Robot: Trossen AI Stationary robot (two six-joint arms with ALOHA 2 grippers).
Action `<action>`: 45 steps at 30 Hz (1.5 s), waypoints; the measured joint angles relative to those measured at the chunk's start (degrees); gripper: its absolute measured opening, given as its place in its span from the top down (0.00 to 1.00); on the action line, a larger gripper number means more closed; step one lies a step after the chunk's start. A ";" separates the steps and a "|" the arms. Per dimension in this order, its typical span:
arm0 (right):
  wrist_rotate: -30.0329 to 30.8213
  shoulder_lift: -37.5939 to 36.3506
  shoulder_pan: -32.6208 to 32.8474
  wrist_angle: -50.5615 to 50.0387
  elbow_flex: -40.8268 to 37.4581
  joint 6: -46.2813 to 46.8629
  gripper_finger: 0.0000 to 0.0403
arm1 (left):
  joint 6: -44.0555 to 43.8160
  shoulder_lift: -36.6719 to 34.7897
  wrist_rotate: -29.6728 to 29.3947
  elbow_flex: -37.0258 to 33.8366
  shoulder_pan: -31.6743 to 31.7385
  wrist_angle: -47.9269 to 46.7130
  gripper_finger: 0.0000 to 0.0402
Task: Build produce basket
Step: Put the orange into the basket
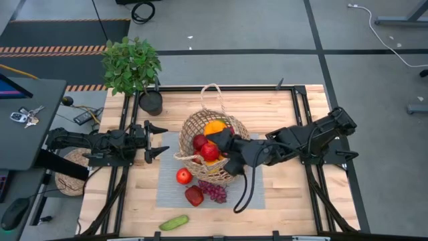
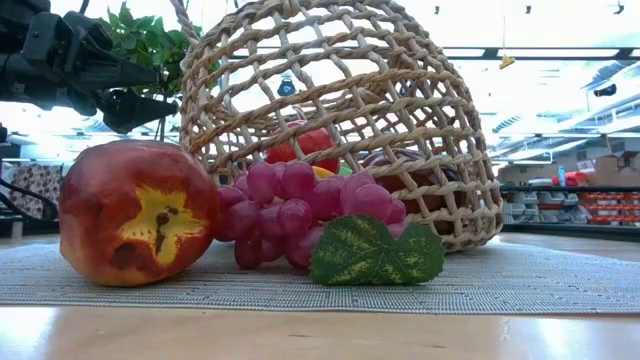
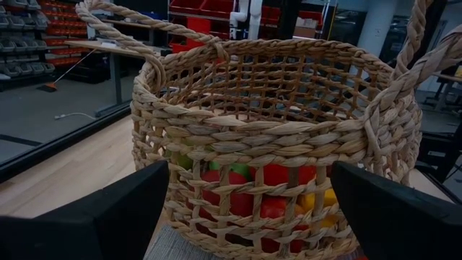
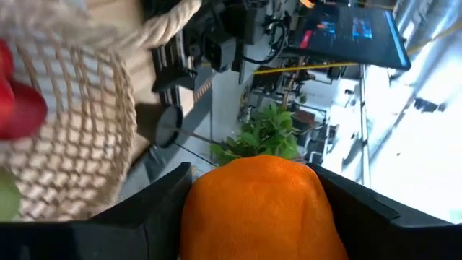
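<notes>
- Your right gripper reaches in over the basket from the right side of the table; its jaws pinch an orange, which fills the gap between the two dark fingers in the right wrist view
- The basket stands at mid-table on the grey mat, its thin looped handle pointing toward the far edge; inside you see red fruit and an orange piece near the far rim
- Your left gripper hovers just left of the basket, apart from it, jaws spread wide — the left wrist view shows the wicker wall framed between the two fingers
- Outside the basket, on the mat at its near side: a red apple, a darker red fruit and the purple grapes, all crowded close to the basket wall
- The green cucumber lies alone on bare wood close to the near table edge
- A potted plant in a black pot sits at the far left corner — well apart from the basket
- The wood right of the mat lies open under the right arm
</notes>
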 joint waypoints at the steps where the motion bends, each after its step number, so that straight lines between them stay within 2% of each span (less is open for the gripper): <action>1: 0.09 0.00 -0.34 -0.02 0.00 -1.44 0.34 | 0.00 0.01 0.00 0.01 0.01 0.00 0.02; 7: 2.78 0.00 -2.12 0.01 0.00 -5.07 0.33 | 0.00 0.00 0.00 0.00 -0.01 0.00 0.02; 10: 0.52 0.00 -3.07 0.01 0.00 -1.04 0.33 | 0.01 -0.01 0.00 0.01 0.00 0.00 0.02; 13: -3.20 0.00 -4.41 0.03 0.00 7.99 0.33 | 0.02 0.00 0.00 0.00 -0.01 0.00 0.02; 19: -8.96 0.02 -7.50 0.03 0.00 40.66 0.33 | 0.00 0.01 0.00 0.02 -0.01 0.00 0.02; 22: -7.87 0.02 -8.62 -0.01 0.00 58.95 0.33 | 0.00 -0.01 0.00 0.02 0.00 0.00 0.02; 26: -3.61 0.04 -9.37 -1.56 0.00 92.79 0.34 | 0.00 0.00 0.00 0.01 0.00 0.01 0.02; 28: -3.40 0.04 -10.04 -1.76 -0.02 101.25 0.34 | 0.01 0.02 0.00 0.00 0.02 0.00 0.02; 33: -6.69 0.07 -12.31 -1.77 -0.02 100.38 0.33 | 0.00 -0.01 0.00 0.01 0.00 0.00 0.02; 39: -8.19 0.07 -14.32 -1.74 -0.02 89.14 0.33 | 0.02 0.00 0.00 0.02 0.01 0.00 0.02; 45: -11.16 0.07 -15.81 -1.72 -0.02 88.48 0.33 | 0.00 -0.01 0.00 0.02 0.01 0.00 0.02</action>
